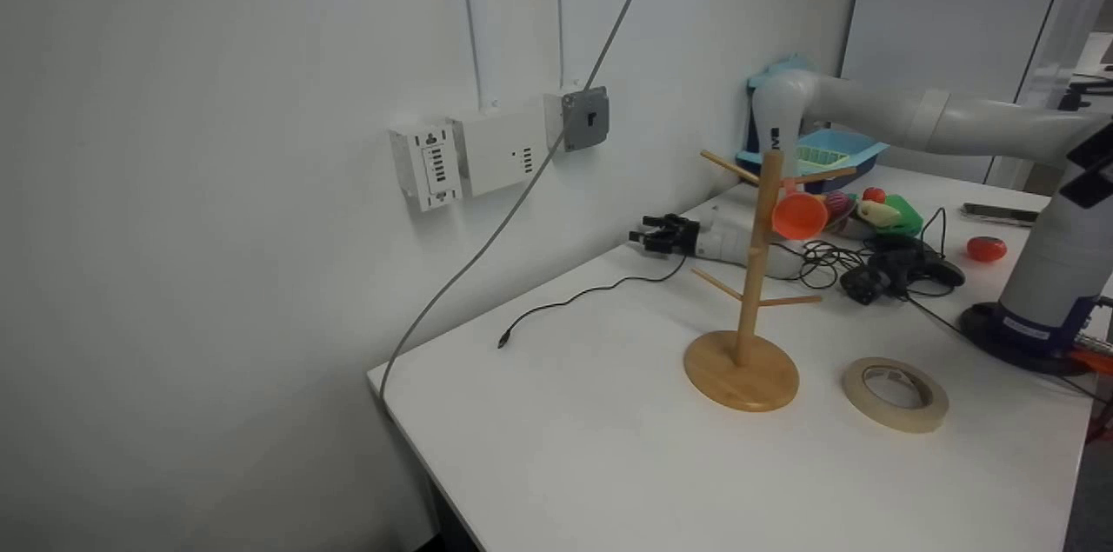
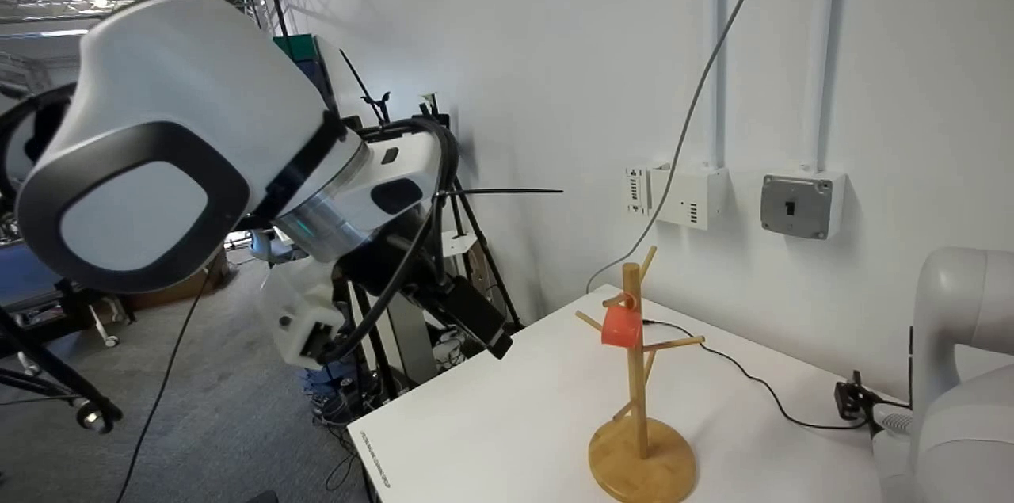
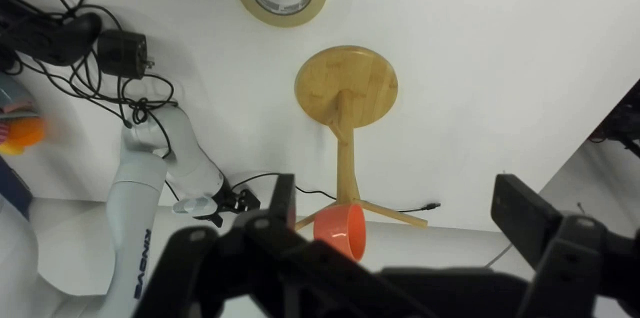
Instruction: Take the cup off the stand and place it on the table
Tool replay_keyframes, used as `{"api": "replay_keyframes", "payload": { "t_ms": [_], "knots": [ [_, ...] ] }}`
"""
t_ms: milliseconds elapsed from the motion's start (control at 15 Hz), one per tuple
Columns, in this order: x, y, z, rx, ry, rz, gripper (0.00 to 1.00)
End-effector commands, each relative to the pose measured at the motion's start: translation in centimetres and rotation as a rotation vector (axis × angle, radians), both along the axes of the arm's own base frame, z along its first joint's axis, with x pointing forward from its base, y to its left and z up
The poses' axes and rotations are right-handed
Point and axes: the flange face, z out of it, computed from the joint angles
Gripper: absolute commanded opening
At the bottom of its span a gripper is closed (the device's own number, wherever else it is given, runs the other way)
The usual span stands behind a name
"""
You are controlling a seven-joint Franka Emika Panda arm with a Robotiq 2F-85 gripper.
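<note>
The orange-red cup (image 1: 800, 216) hangs by its handle on an upper peg of the wooden stand (image 1: 741, 369), mouth sideways. Cup (image 2: 622, 326) and stand (image 2: 643, 465) show in both exterior views. The stand stands upright on the white table (image 1: 600, 439). In the wrist view my gripper (image 3: 395, 200) is open and empty. The cup (image 3: 336, 228) appears between the fingers there, nearer the left one and partly hidden by it; the stand's base (image 3: 346, 77) is above. In an exterior view my gripper (image 2: 444, 313) is in the air, apart from the cup. In the other it is partly in view at the right edge.
A beige tape ring (image 1: 896, 395) lies beside the stand. A second white arm (image 1: 922, 122) with its own black gripper (image 1: 665, 235) rests along the wall. Black cables and a controller (image 1: 904, 269), toys (image 1: 874, 209) and a blue basket (image 1: 835, 154) lie farther back.
</note>
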Motion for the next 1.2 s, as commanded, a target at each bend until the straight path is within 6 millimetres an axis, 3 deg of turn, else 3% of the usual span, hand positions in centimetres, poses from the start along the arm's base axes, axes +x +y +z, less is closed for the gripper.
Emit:
{"api": "replay_keyframes", "payload": {
  "t_ms": [0,667,1133],
  "knots": [
    [0.2,0.2,-0.1,-0.002,-0.007,0.005,1.0],
    [1.2,0.9,-1.0,-0.015,-0.025,-0.019,1.0],
    [2.3,0.7,-0.5,-0.039,-0.139,-0.121,1.0]
  ]
}}
